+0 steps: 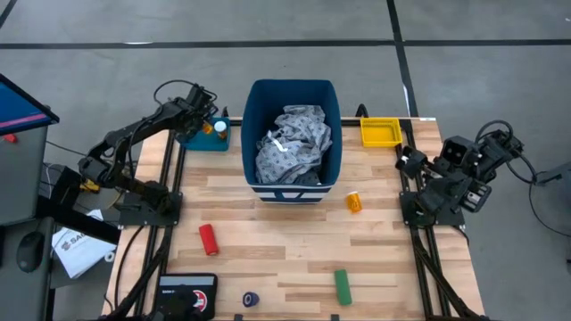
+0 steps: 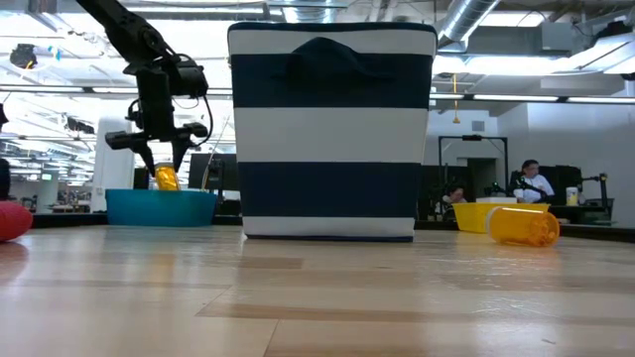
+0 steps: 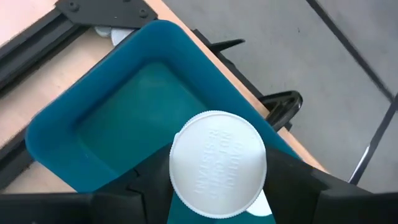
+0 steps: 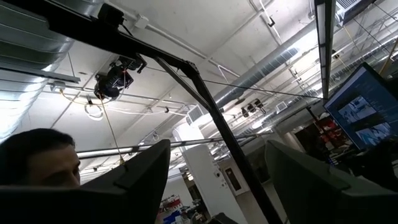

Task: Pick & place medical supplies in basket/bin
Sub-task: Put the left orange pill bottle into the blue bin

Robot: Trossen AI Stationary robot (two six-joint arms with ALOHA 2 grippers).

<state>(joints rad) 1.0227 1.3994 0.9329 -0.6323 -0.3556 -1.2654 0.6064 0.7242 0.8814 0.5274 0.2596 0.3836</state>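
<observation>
The bottle (image 3: 217, 163) in my left gripper (image 1: 212, 126) is orange with a round white cap; the cap faces my wrist camera and carries embossed lettering too fine to read. My fingers (image 3: 155, 180) are closed against its sides, and it hangs upright directly over the teal tray (image 1: 192, 139). In the low view its base sits level with the tray rim; whether it touches the tray floor cannot be determined.

Just to the right of this gripper stands the tall dark blue bin (image 1: 293, 94), banded in white, with the grey patterned gown (image 1: 294, 143) crumpled inside. Beyond the bin lies the yellow tray (image 1: 380, 132). A second orange bottle (image 1: 354, 201) lies on its side past the bin's front right corner. Nearer the front edge, well apart from my left gripper, are a red cylinder (image 1: 208, 238), a green cylinder (image 1: 343, 285), a dark blue roll (image 1: 251, 300) and a black pouch (image 1: 188, 296).

My right gripper (image 1: 411, 161) waits at the right table edge, jaws spread and empty, pointing up at the ceiling.

The surface is a light wood plank table (image 1: 294, 241). The room has a grey concrete floor, exposed ceiling ducts, and a seated person (image 2: 532, 179) in the background.
</observation>
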